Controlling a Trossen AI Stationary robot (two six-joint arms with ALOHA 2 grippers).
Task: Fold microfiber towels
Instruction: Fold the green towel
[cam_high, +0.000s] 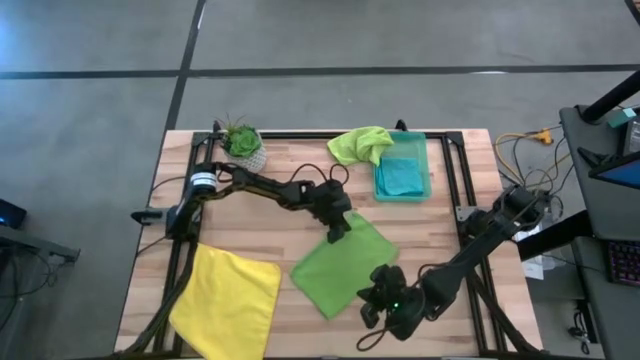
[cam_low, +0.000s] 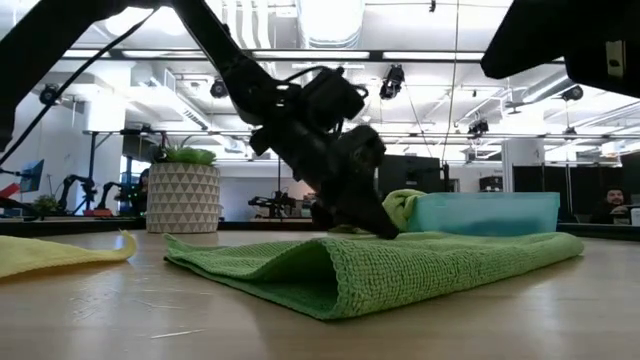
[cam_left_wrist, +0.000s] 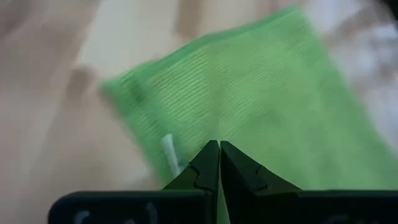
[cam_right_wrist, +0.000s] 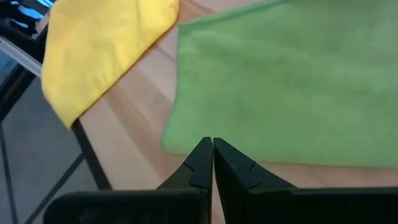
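Note:
A lime green towel lies on the table's middle with a rounded fold along its near edge. My left gripper is shut and stands low over the towel's far left corner, fingers pointing down. My right gripper is shut and empty just off the towel's near right edge. A yellow towel lies spread at the near left, partly over the table's edge. A second lime green towel lies crumpled against the bin. A teal towel lies inside the bin. My left gripper's shut fingertips come down from above at the green towel's far left part. I cannot tell whether they touch the cloth. The towel lies on the table, not lifted.
A translucent green bin stands at the far right. A potted plant stands at the far left. A black frame runs along the table's sides. Bare wood shows between the yellow and green towels.

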